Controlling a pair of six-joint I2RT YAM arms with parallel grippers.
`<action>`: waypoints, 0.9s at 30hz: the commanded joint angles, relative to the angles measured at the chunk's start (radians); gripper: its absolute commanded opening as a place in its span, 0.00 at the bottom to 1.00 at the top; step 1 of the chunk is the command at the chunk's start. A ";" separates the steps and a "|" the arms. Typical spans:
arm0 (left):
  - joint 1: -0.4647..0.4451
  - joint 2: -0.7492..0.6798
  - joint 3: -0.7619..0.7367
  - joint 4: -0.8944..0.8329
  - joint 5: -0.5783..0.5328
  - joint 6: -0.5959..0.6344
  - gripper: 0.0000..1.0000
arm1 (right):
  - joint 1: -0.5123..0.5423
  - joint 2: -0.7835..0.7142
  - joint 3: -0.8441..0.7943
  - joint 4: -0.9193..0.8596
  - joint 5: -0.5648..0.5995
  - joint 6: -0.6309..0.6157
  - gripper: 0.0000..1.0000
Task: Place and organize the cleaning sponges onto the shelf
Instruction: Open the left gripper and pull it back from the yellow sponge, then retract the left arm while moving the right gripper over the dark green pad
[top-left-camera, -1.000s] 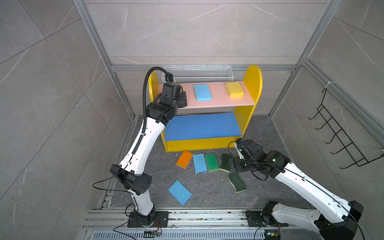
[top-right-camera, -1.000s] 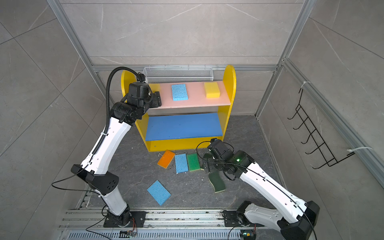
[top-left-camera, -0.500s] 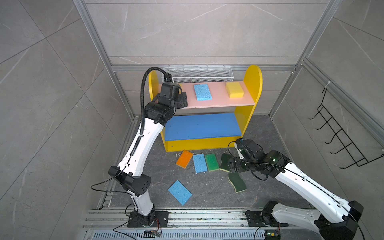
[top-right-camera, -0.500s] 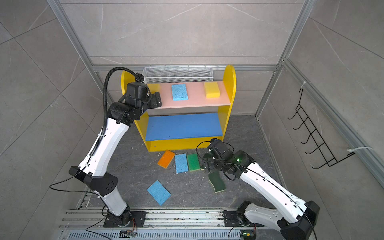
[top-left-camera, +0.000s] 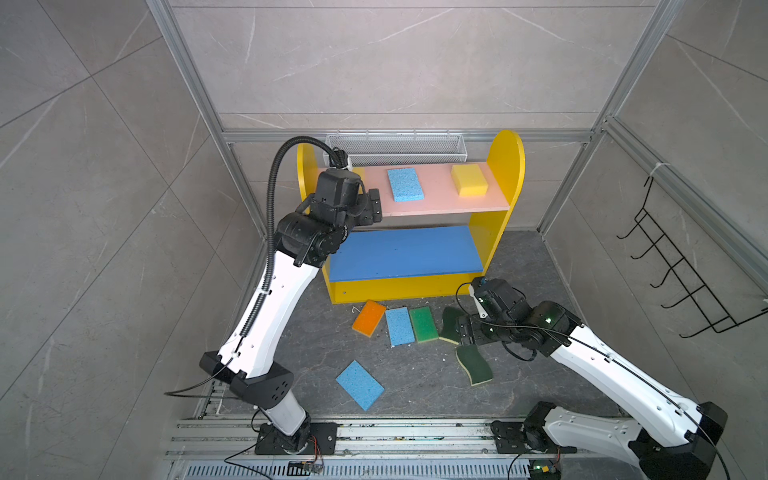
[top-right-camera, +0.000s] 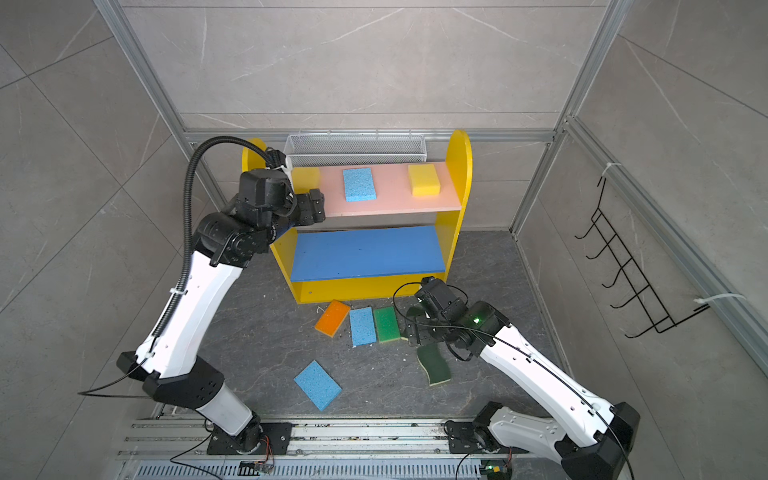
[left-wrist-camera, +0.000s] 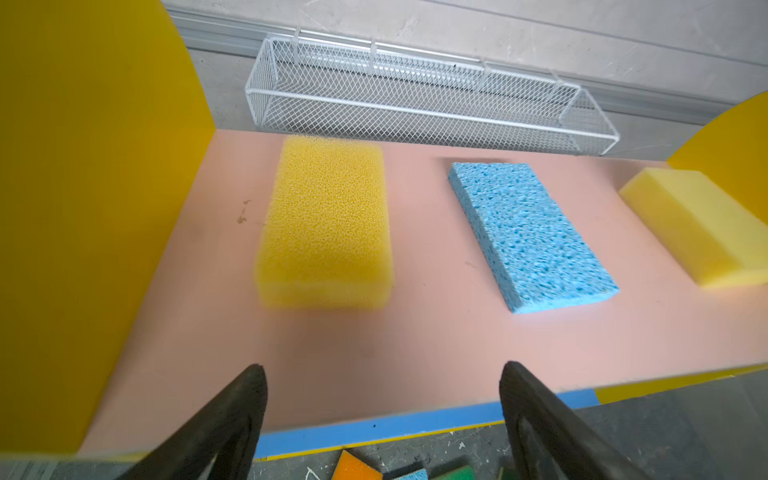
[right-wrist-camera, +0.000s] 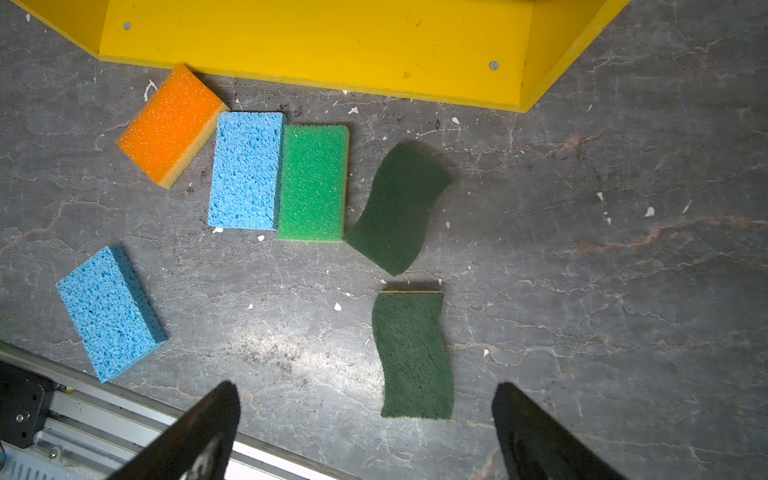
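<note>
We find the left gripper (left-wrist-camera: 380, 370) at the front edge of the pink upper board (left-wrist-camera: 415, 332) of the yellow wooden shelf (top-left-camera: 505, 166), its black fingers spread wide with nothing between them. Ahead of it, a thick coarse yellow sponge (left-wrist-camera: 324, 220) sits by the side panel on the left arm's side; it looks blurred, so we cannot tell whether it rests fully on the board. A flat light blue sponge (left-wrist-camera: 528, 237) lies mid-board and a smooth yellow sponge (left-wrist-camera: 698, 232) near the far panel, each apart from the others. The right gripper (right-wrist-camera: 365, 388) hovers over the dark grey marbled floor (right-wrist-camera: 582, 291) before the shelf, jaws wide apart and gripping nothing, above a wavy dark green sponge (right-wrist-camera: 413, 353). A second wavy dark green sponge (right-wrist-camera: 399, 208) lies just beyond, its corner at a bright green sponge (right-wrist-camera: 313, 183), which lies flush against a second light blue sponge (right-wrist-camera: 245, 170). An orange sponge (right-wrist-camera: 172, 124) meets that one's corner, and a third light blue sponge (right-wrist-camera: 108, 311) lies apart near the metal rail (right-wrist-camera: 104, 415).
</note>
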 joint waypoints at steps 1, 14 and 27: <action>0.004 -0.134 -0.050 -0.011 -0.049 -0.054 0.90 | -0.003 -0.014 0.040 -0.010 -0.003 0.001 0.96; 0.004 -0.358 -0.353 -0.243 -0.106 -0.160 0.90 | -0.003 0.039 0.150 -0.016 -0.007 -0.002 0.94; 0.006 -0.561 -0.795 -0.276 -0.147 -0.276 0.90 | -0.003 0.107 0.410 -0.168 0.282 -0.080 0.95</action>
